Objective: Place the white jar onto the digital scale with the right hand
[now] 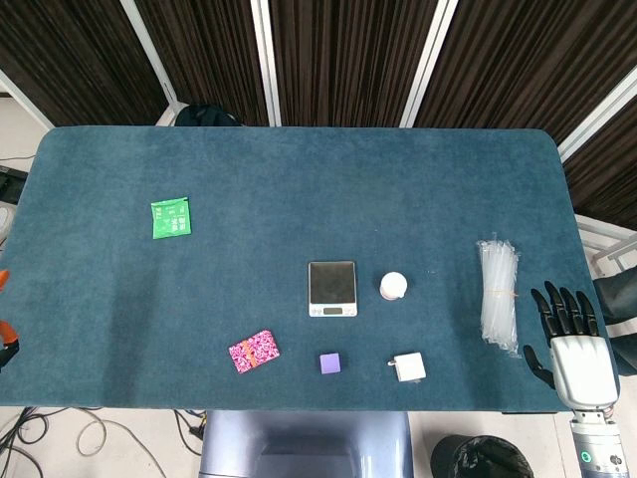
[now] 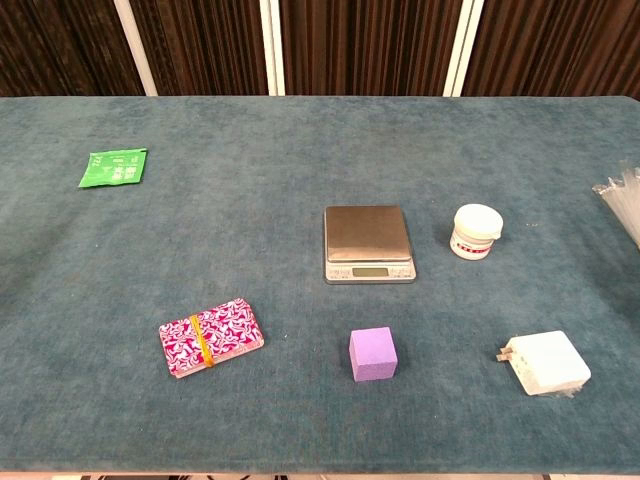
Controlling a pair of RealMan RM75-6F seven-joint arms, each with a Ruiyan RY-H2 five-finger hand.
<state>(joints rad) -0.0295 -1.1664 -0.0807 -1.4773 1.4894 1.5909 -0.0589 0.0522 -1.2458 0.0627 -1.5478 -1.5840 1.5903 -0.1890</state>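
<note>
The white jar [image 1: 394, 285] [image 2: 475, 231] stands upright on the blue table, just right of the digital scale [image 1: 331, 289] [image 2: 367, 243], with a small gap between them. The scale's steel platform is bare. My right hand [image 1: 567, 332] hovers at the table's right front corner, fingers spread and holding nothing, well to the right of the jar. It does not show in the chest view. My left hand is partly in view at the left edge of the head view.
A bundle of clear plastic sleeves [image 1: 499, 292] [image 2: 622, 200] lies between my right hand and the jar. In front of the scale sit a purple cube [image 1: 330, 362] [image 2: 372, 354] and a white charger [image 1: 408, 367] [image 2: 545, 362]. A patterned card pack [image 1: 254, 351] and a green packet [image 1: 171, 218] lie to the left.
</note>
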